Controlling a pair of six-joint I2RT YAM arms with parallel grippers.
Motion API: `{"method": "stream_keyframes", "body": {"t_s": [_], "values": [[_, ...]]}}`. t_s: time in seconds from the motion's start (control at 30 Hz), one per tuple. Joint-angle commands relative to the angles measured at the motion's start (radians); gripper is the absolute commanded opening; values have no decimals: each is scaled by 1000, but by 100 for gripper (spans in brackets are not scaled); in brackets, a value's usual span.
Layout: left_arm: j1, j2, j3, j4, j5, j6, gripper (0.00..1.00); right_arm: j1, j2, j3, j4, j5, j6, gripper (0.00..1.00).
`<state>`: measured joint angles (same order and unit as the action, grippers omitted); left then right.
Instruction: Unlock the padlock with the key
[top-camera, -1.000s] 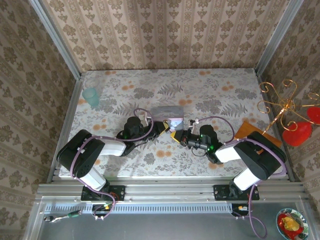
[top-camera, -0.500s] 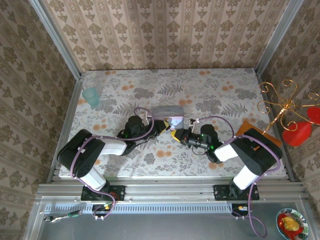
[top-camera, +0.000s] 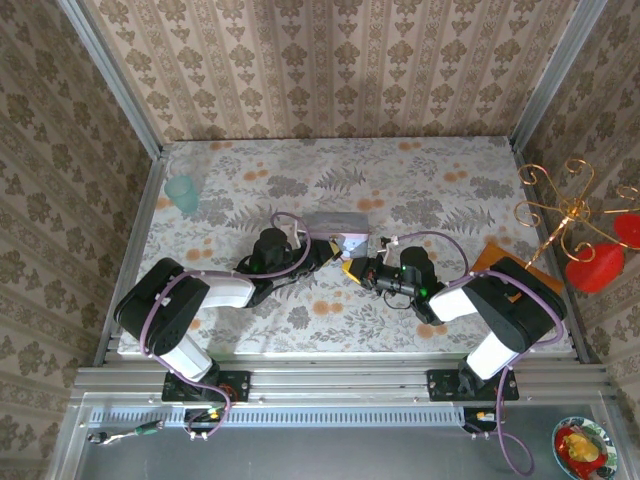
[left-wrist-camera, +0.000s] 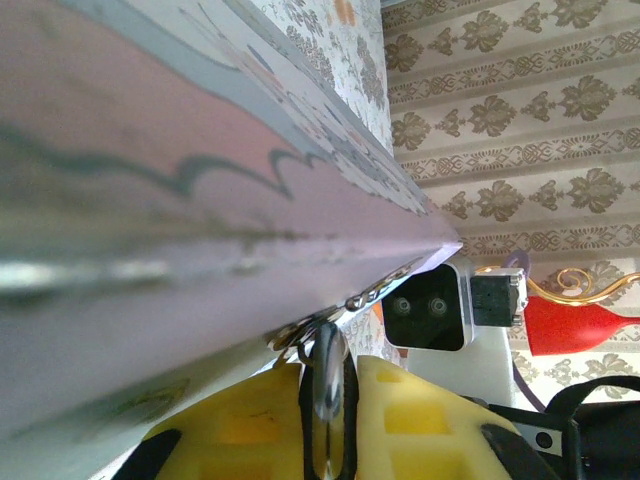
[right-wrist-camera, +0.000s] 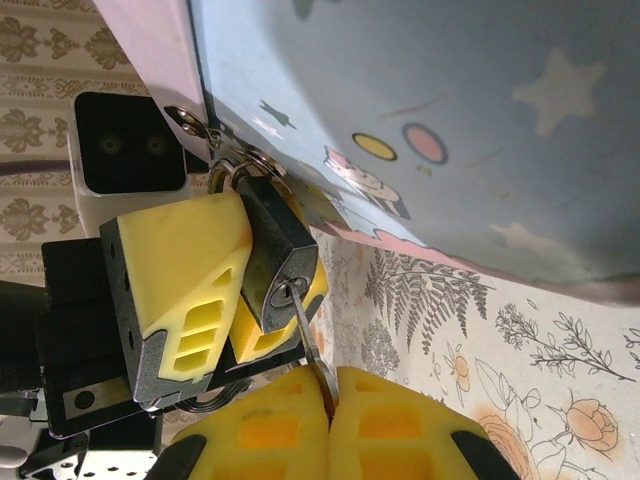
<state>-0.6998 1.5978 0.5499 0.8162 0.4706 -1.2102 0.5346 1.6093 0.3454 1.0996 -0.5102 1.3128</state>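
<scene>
Beige floral tablecloth meets brown damask wallpaper.

We are looking at a robot test booth dressed up like a room at home. Patterned beige wallpaper lines three sides, and the counter wears a floral cloth. Bare metal posts frame the corners, though, and a slotted metal rail runs along the lower edge of the frame. The left arm and the right arm are bolted there, with purple cables looping along them. A curly gold stand sits at the right edge.
</scene>
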Motion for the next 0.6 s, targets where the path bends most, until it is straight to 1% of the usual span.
{"method": "stream_keyframes", "body": {"t_s": [0.0, 0.1, 0.27, 0.3, 0.33, 0.43, 0.57], "values": [[-103, 7, 22, 6, 237, 23, 0, -9, -22, 86, 54, 50, -12, 0], [-112, 9, 29, 15, 230, 16, 0, -10, -26, 89, 34, 54, -26, 0], [-97, -6, -2, 58, 180, -12, 0, -10, -75, 67, -78, 98, -85, 0], [-92, -11, -8, 61, 178, -15, 0, -12, -86, 63, -94, 104, -97, 1], [-86, -13, -14, 63, 149, -17, 0, -12, -98, 60, -119, 110, -110, 4], [-79, -13, -29, 93, 114, -39, 0, -12, -126, 48, -171, 124, -135, 10], [-80, -10, -25, 95, 93, -46, 0, -11, -142, 29, -182, 132, -145, 14]]}}
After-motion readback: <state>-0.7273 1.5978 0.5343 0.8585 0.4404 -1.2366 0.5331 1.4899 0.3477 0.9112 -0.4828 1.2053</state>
